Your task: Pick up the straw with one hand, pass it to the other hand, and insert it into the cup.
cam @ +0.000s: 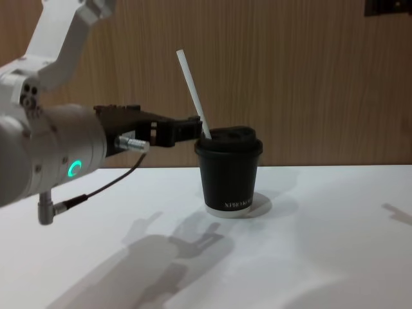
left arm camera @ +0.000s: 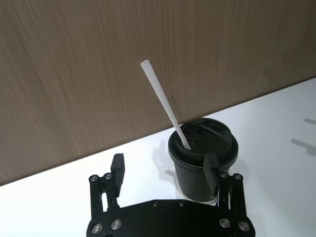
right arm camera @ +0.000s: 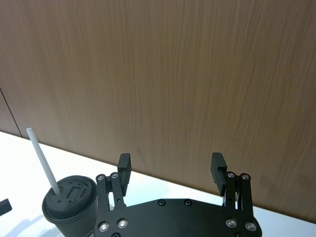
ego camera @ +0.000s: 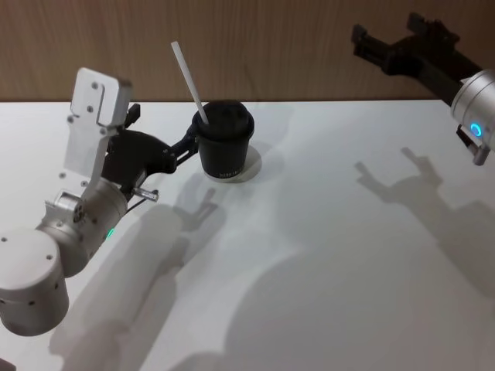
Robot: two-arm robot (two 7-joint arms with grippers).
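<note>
The black cup [ego camera: 224, 147] stands on the white table [ego camera: 325, 247] near the back, with the white straw [ego camera: 189, 76] stuck through its lid and leaning left. My left gripper [ego camera: 188, 144] is open just left of the cup at lid height, clear of the straw. In the left wrist view the straw [left arm camera: 162, 101] rises from the cup [left arm camera: 219, 142] beyond the open gripper [left arm camera: 164, 168]; one finger [left arm camera: 211, 169] overlaps the cup's near side. The chest view shows the cup [cam: 228, 174], straw [cam: 192, 87] and left gripper [cam: 188, 129]. My right gripper [ego camera: 387, 37] hangs open high at the back right.
A wooden wall [ego camera: 294, 46] runs right behind the table's back edge, close to the cup. A thin dark cable [cam: 96, 188] hangs under the left wrist. In the right wrist view, the right gripper [right arm camera: 171, 165] has the cup [right arm camera: 69, 200] and straw [right arm camera: 42, 158] off to one side.
</note>
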